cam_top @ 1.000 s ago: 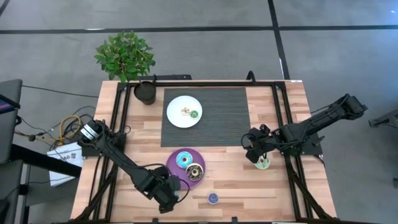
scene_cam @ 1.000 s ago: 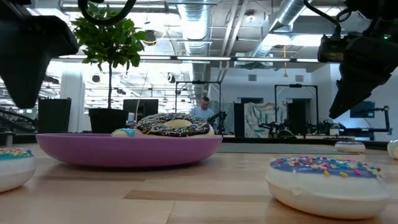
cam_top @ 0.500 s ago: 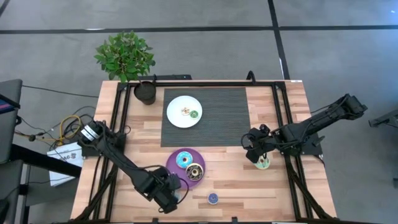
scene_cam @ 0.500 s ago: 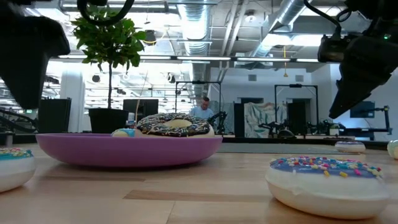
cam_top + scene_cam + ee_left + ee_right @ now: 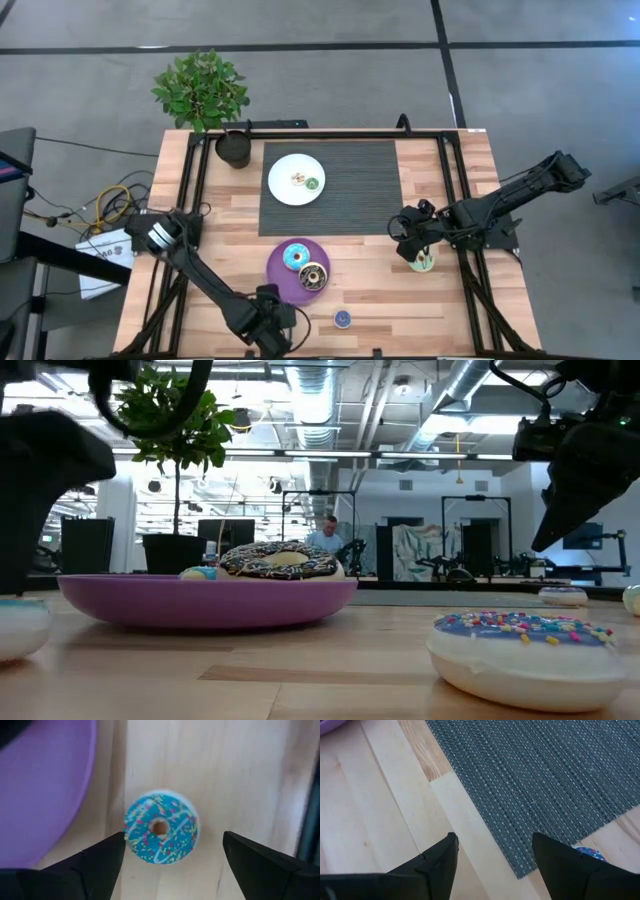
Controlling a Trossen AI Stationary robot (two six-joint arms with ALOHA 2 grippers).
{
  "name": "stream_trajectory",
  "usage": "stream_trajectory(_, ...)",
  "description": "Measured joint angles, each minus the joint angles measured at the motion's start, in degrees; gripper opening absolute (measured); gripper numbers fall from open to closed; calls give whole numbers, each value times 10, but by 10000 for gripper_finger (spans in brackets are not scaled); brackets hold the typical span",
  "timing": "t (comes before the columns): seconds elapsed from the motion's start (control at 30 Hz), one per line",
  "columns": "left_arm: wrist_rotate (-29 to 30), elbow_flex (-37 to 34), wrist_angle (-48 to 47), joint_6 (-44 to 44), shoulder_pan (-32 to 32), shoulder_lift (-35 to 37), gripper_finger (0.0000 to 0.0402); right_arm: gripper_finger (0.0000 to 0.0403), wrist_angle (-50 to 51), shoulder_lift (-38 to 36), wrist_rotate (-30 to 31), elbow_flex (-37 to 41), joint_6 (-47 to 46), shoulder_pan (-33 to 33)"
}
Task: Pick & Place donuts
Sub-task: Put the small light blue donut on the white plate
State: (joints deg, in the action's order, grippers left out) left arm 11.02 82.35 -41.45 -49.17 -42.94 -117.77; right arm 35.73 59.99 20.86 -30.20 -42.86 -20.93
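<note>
A: Start with the left gripper [image 5: 170,857]. From above, the arm covers whatever lies under it near the table's front edge.
B: Its wrist camera fills that in — a small blue-iced donut [image 5: 160,827] with sprinkles lies on bare wood directly between the spread fingers [image 5: 95,862], touching neither. The purple plate [image 5: 45,785] sits just beside one finger, cut off at the frame edge.
A: And the level view?
B: Only a dark blurred mass of that arm, and a pale sliver of that donut [image 5: 20,632] cut off at the border.
A: On the purple plate?
B: The high view shows a blue-iced ring [image 5: 294,257] and a brown-and-cream ring [image 5: 314,276]; from table height the brown one [image 5: 282,561] hides most of the blue. A purple mini [image 5: 343,319] lies just past the left gripper's far side.
A: The white plate [image 5: 283,187]?
B: Two tiny donuts, cream [image 5: 298,179] and green [image 5: 312,184] — too small to tell more.
A: The right gripper [image 5: 492,857]?
B: Fingers apart over wood beside the grey mat [image 5: 535,775], holding nothing. The green-iced donut [image 5: 422,262] lies just beside it — visible from above and, cut off at the right edge, in the level view.
</note>
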Motion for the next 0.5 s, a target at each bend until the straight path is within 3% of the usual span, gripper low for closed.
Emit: stream_trajectory(0.5, 47, 0, -15, 1, 1, -6, 329, 244, -1, 0, 1, 0, 0, 0)
